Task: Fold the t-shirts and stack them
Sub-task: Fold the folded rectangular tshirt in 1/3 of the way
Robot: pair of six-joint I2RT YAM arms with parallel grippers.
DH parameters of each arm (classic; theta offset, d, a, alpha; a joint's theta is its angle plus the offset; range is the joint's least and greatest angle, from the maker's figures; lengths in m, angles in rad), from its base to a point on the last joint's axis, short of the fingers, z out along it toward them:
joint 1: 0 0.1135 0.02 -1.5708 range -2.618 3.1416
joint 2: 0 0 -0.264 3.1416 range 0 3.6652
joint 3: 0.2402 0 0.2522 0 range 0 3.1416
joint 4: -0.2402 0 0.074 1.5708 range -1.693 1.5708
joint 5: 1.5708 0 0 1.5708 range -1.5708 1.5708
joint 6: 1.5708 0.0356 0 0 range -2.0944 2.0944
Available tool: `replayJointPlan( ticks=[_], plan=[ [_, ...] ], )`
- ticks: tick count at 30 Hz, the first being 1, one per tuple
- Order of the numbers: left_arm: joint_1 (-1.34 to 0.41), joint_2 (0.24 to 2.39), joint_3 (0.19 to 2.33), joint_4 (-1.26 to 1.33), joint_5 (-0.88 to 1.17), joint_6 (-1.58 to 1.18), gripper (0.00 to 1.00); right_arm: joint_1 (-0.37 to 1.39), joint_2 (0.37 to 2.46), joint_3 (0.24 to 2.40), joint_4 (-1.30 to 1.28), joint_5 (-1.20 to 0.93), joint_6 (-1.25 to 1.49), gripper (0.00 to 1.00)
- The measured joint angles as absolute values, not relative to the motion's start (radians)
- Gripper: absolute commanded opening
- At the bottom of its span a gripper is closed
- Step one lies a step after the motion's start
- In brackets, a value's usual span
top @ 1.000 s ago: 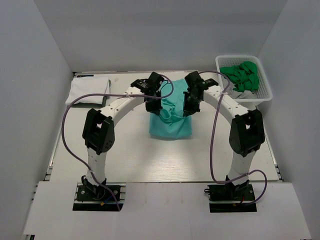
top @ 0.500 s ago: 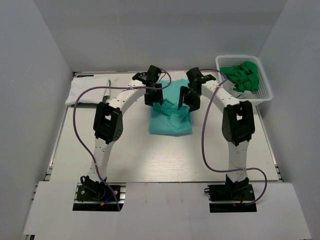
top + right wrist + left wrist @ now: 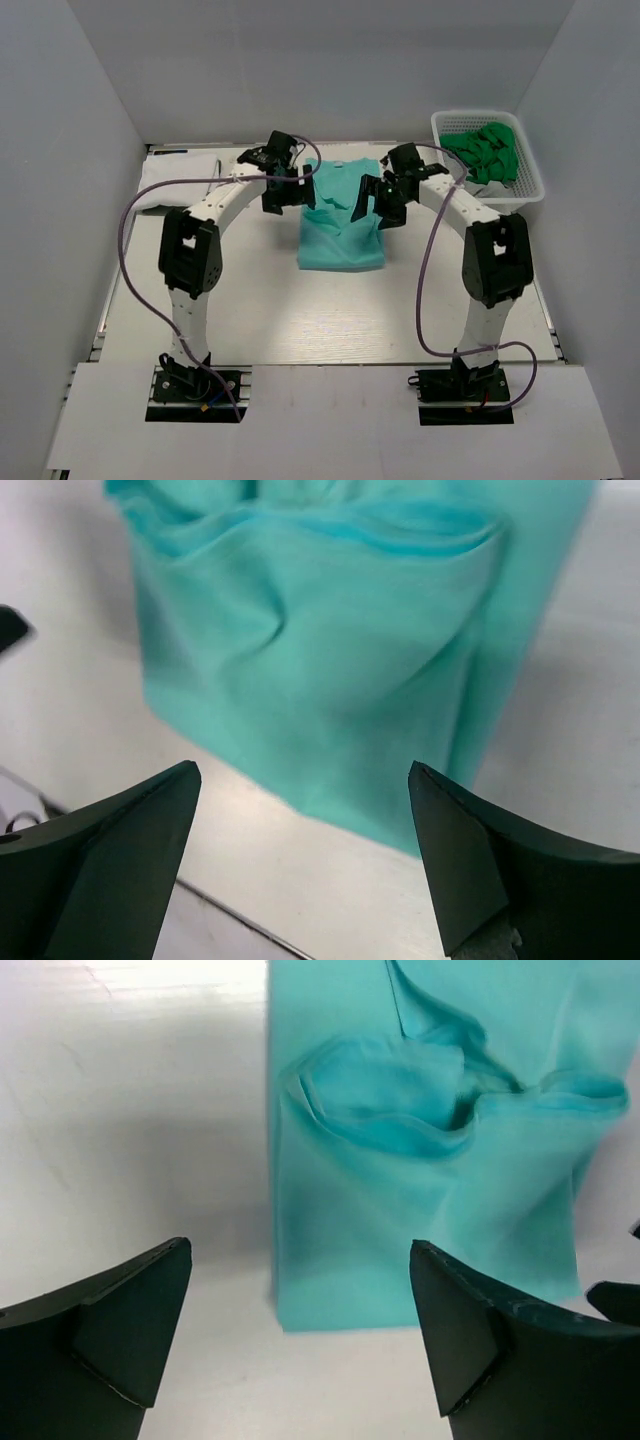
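Teal shirt (image 3: 340,240) lies on table (image 3: 300,320), centre and toward the far side, btwn the two arms. Near half is a fairly neat rectangle w/ a straight near edge. Across the middle the cloth is bunched into a loose wrinkled ridge, and the far part spreads no wider. Not flat.

L gripper (image 3: 287,198) hangs over the shirt's left edge at the height of the ridge, fingers spread wide, nothing btwn them. R gripper (image 3: 377,212) is opposite, over the right edge, also spread wide and holding nothing. Neither one is pinching cloth.

Teal shirt (image 3: 420,1160) fills the upper right of the L wrist view: folded left edge runs straight down, bare table beside it, rumpled ridge near the top. Both black fingertips sit clear of the cloth in that view. Teal shirt (image 3: 330,660) in the R wrist view shows the same ridge and a smooth lower panel, w/ the fingertips apart below it.

White shirt (image 3: 172,182) is at the far-left corner, well apart from the teal one, lying flattish, its right end partly behind the L arm.

White basket (image 3: 528,195) sits at far right w/ green cloth (image 3: 487,150) piled inside.
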State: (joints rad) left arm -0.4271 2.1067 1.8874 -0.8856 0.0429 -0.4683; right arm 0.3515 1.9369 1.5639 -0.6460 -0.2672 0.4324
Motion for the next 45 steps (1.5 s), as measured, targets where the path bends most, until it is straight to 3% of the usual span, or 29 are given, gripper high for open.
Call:
replayJointPlan(
  ticks=[6,11,20,31,39,45],
  plan=[
    [-0.465,1.911,1.565,-0.722,0.224,-0.496,1.00,0.389,1.861,1.450,-0.513,-0.371,0.428,0.90],
    [-0.484,1.937,1.510,-0.599,0.360,-0.553,1.00,0.387,1.922,1.463,-0.419,-0.397,0.462,0.90],
    [-0.484,1.977,1.406,-0.527,0.417,-0.607,1.00,0.320,2.115,1.495,-0.285,-0.422,0.591,0.90],
    [-0.488,1.973,1.329,-0.531,0.428,-0.596,1.00,0.229,2.114,1.495,-0.219,-0.445,0.546,0.90],
    [-0.495,1.937,1.417,-0.579,0.370,-0.572,1.00,0.269,1.824,1.414,-0.253,-0.448,0.466,0.90],
    [-0.511,1.920,1.511,-0.500,0.411,-0.601,1.00,0.256,1.631,1.214,-0.184,-0.469,0.495,0.90]
  ],
)
